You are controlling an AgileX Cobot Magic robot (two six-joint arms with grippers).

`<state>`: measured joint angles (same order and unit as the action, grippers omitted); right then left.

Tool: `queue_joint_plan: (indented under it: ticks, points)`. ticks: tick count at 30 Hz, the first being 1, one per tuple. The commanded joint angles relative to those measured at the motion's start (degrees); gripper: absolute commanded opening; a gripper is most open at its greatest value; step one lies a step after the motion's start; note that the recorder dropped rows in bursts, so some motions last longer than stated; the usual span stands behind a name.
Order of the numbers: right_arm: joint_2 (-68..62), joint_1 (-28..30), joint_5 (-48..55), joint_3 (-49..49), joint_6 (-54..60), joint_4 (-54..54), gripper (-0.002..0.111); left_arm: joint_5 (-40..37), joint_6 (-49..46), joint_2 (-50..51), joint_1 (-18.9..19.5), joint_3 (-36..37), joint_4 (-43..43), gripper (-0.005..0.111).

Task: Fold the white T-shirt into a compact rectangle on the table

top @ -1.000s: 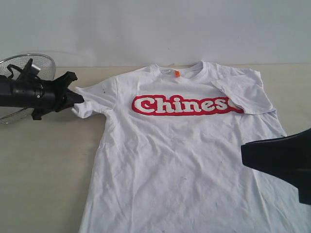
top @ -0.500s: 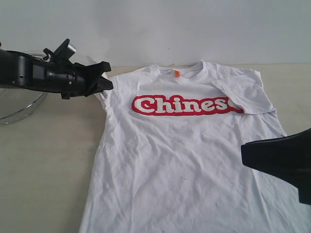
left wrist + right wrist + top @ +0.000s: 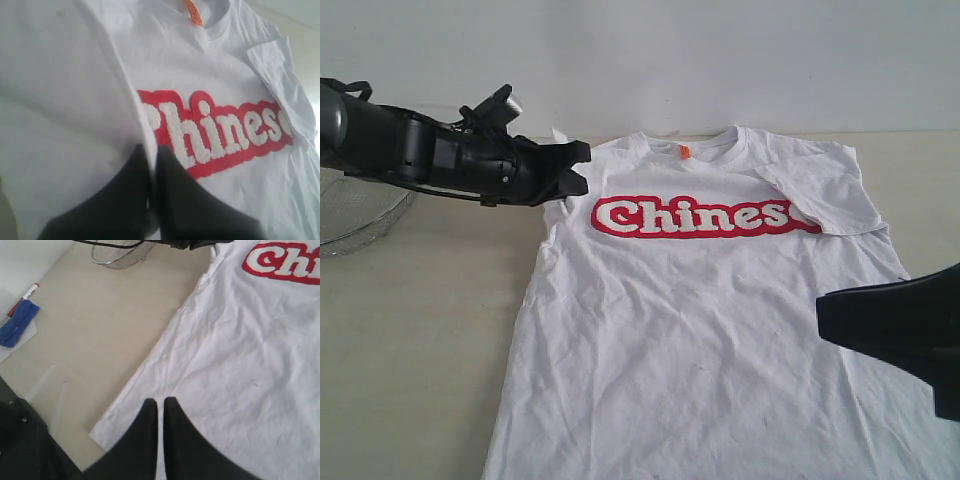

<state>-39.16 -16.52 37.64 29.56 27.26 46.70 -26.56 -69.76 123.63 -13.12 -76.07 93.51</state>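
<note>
nearest the camera, the right gripper (image 3: 160,412) hangs over the lower part of the white t-shirt (image 3: 700,340). its fingers are pressed together with nothing visibly between them. the shirt lies face up and mostly flat on the table (image 3: 420,330), its long axis running from the hem at the near edge to the collar at the far side.

across the chest sits the red-outlined lettering (image 3: 690,215). the sleeve on the right arm's side (image 3: 815,185) is already folded in, its edge touching the end of the lettering.

farther back, the left gripper (image 3: 582,170) is clamped on a fold of the other sleeve (image 3: 100,125), held lifted just above the shoulder near the start of the lettering.

the next move turns on one relation: the body of the shirt lies inward from those closed fingers, toward the orange neck tag (image 3: 685,151) and the lettering. so i judge the sleeve should travel across the shirt's width, at right angles to its long axis, and be laid flat. the left arm is the one placed for it.

beyond that arm, a wire-mesh basket (image 3: 350,215) stands well apart from the shirt.
</note>
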Motion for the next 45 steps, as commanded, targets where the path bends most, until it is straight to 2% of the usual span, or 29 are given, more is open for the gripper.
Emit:
queue_joint_plan:
  ticks: [1,8,27,29,33,35,45]
  points:
    - [0.3,0.0,-0.6,-0.2,0.7,0.3,0.0,-1.0,0.4,2.0,-0.3,-0.6,-0.5,0.004]
    - [0.3,0.0,-1.6,-0.2,0.7,0.3,0.0,-5.8,0.4,5.4,-0.3,-1.4,-1.5,0.004]
    - [0.3,0.0,-2.2,-0.2,1.5,0.3,0.0,-4.8,3.2,5.7,-2.4,-4.0,-5.1,0.006]
    - [0.3,0.0,-2.2,-0.2,1.5,0.3,0.0,-4.8,3.0,5.7,-2.4,-4.2,-5.1,0.014]
    - [0.3,0.0,-2.2,-0.2,1.7,0.3,0.0,-4.9,3.0,5.7,-2.4,-4.2,-5.1,0.05]
    - [0.3,0.0,-2.2,-0.2,1.7,0.3,0.0,-5.5,3.1,5.7,-2.4,-4.2,-4.9,0.06]
    - [0.3,0.0,-2.2,-0.2,1.8,0.3,0.0,-10.9,3.6,4.7,-2.2,-6.4,-4.7,0.061]
